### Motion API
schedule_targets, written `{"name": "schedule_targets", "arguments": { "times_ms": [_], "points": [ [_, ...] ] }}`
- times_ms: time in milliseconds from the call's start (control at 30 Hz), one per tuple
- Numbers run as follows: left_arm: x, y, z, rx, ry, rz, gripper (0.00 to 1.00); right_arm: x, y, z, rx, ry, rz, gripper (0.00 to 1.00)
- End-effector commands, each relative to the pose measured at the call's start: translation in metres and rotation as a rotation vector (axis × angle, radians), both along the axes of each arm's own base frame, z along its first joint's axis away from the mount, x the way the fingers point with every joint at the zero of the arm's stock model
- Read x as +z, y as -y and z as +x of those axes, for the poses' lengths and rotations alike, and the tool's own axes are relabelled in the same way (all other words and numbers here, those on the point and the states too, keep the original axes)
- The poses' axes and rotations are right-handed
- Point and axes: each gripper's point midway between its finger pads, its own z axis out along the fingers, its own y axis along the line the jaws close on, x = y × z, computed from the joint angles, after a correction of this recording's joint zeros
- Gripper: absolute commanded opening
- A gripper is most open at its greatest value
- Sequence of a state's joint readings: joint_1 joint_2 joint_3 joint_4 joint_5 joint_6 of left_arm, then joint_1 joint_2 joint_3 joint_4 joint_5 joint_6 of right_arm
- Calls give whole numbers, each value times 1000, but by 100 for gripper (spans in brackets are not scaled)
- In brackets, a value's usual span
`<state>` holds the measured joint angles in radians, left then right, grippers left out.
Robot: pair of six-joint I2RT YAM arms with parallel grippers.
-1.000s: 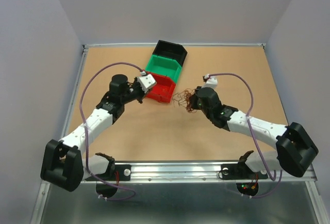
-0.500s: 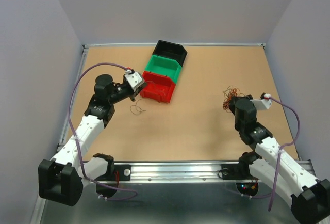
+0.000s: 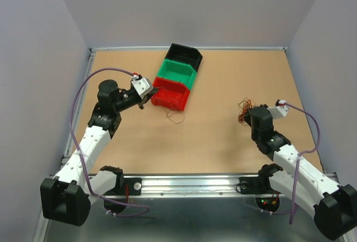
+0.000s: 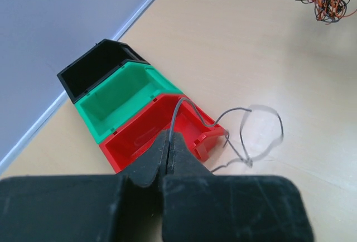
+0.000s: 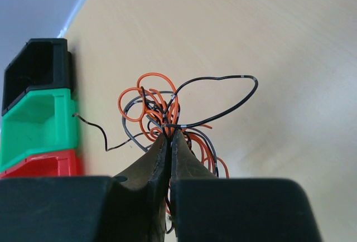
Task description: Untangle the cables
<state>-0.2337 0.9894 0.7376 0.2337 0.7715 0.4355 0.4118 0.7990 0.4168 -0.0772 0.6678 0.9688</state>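
You will find nothing to read here: no text, label, brand, number or sign shows legibly in any of the three views.
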Motion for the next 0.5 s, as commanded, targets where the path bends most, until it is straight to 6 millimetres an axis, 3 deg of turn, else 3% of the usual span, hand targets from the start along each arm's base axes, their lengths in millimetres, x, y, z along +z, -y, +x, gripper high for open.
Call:
{"name": "schedule_targets", "arguments": {
  "times_ms": [0, 100, 200, 300, 467],
  "points": [
    [50, 6, -1, -41, 100, -50, 0, 32, -9, 12, 34, 80, 17, 1],
    [76, 9, 4, -45, 145, -91, 0, 33, -11, 13, 49, 85, 10, 1],
    [83, 12, 17, -42, 151, -90, 0, 31, -11, 11, 62, 80, -1, 1],
    [105, 12, 35, -14, 174, -95, 0, 39, -15, 15, 77, 111, 5, 0],
    [112, 15, 63, 11, 182, -102, 0, 39, -18, 16, 93, 113, 3, 0]
  ]
}}
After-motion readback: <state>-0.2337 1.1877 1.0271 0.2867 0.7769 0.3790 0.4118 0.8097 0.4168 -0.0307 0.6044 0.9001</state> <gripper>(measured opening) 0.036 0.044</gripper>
